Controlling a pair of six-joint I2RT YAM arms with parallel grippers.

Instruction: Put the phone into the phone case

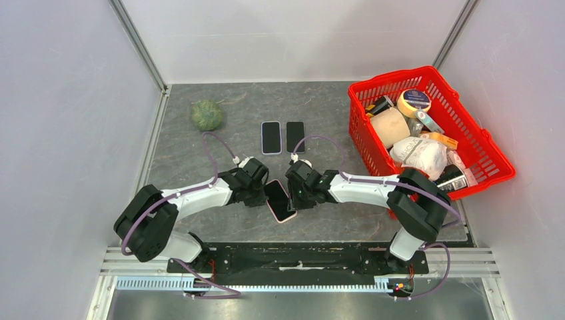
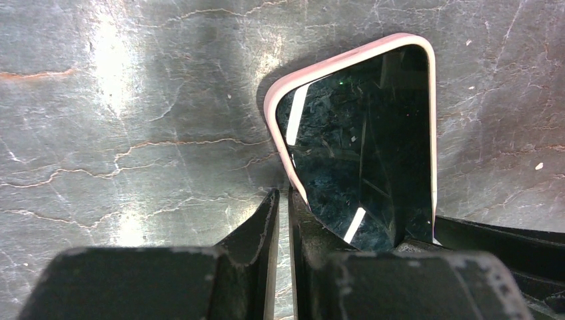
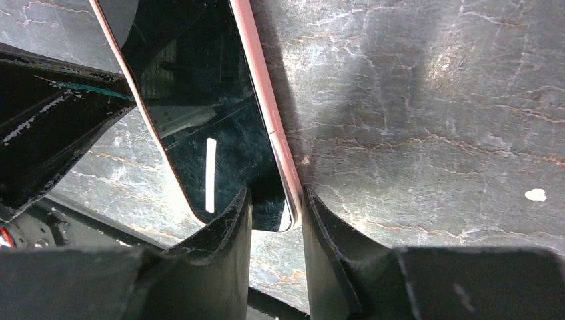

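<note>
Item: phone (image 1: 280, 200), screen up, sitting in pink case (image 2: 346, 63), lying on the table (image 1: 200, 153), centre-near, between both arms.
Long axis: near–far, near end swung right.
Left gripper (image 2: 283, 200): fingers almost together, apparently resting against the case's left rim.
Right gripper (image 3: 275, 197): astride the right edge; clamped or not, cannot tell.
Risk: thin rim pinch slips, or uneven squeeze pops a corner out.

The left arm (image 1: 193, 198) and right arm (image 1: 363, 189) have white shells, black joints and bulky black housings. A lilac cable (image 1: 212, 150) loops along each. A black rail (image 1: 293, 257) carries both bases. The left hand (image 2: 283, 203) and right hand (image 3: 276, 200) have matte black, angular fingers (image 3: 233, 227) with scuffed grey edges.
</note>
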